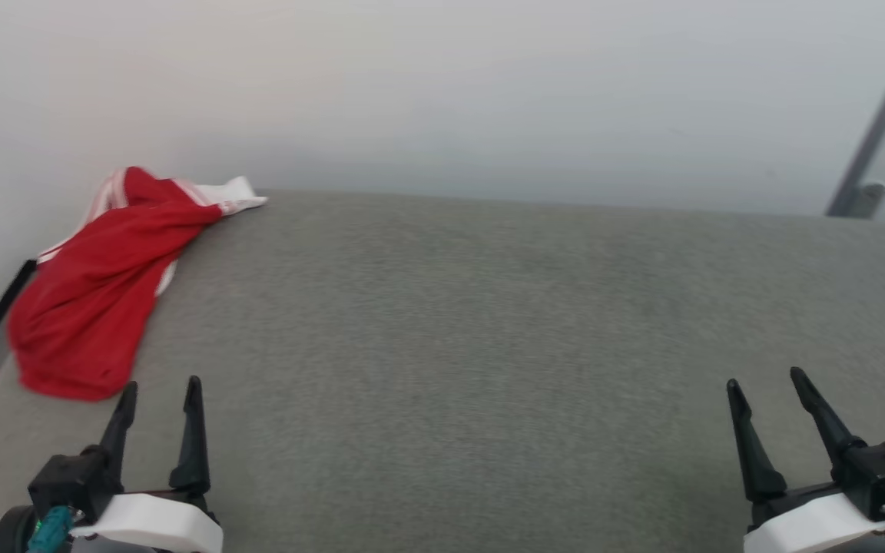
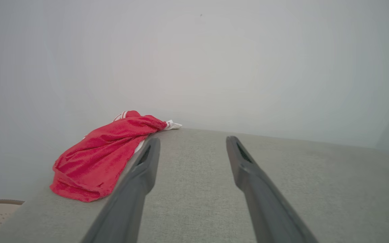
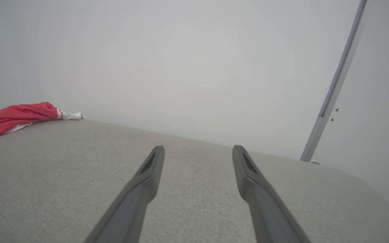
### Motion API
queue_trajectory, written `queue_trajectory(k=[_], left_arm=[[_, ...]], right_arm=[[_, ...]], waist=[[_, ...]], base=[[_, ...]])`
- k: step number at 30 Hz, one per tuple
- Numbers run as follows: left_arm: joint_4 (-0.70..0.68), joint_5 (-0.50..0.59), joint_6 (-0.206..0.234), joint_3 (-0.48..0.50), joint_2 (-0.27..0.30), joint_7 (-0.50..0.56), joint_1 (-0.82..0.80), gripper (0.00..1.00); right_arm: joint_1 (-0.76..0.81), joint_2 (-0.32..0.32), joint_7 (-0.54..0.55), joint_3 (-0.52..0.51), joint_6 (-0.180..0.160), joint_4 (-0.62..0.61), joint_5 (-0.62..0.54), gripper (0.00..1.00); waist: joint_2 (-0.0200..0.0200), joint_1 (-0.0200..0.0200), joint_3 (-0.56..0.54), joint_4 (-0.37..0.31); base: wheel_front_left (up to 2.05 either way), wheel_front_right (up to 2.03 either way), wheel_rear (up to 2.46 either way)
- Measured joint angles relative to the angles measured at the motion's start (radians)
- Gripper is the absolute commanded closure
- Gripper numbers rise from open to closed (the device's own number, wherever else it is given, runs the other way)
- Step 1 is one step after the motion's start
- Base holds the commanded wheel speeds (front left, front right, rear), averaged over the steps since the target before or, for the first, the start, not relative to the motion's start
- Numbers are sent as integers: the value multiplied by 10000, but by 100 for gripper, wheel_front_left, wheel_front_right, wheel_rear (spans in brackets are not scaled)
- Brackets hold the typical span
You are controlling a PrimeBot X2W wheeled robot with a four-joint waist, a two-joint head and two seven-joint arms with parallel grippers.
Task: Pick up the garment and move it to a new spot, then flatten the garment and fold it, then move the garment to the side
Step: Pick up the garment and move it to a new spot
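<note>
Jersey point(image 1: 97, 299) lies crumpled at the desk's point(image 1: 450, 346) far left corner. Left end effector point(image 1: 162, 385) hovers near it, spread and empty. Right end effector point(image 1: 765, 379) is spread too, well apart.

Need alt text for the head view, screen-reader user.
A crumpled red garment with a white striped sleeve lies bunched at the far left edge of a grey fabric surface. The left gripper and right gripper, both open and empty, show at the lower corners, apart from it.
</note>
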Motion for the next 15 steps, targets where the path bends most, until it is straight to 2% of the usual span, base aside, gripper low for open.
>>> queue_trajectory(k=[15], left_arm=[[330, -15, 119, 610, 332, 0, -125, 0]], right_arm=[[-405, 155, -2, 1066, 0, 100, 211, 0]], waist=[[0, 0, -372, 2674]], base=[[0, 0, 0]])
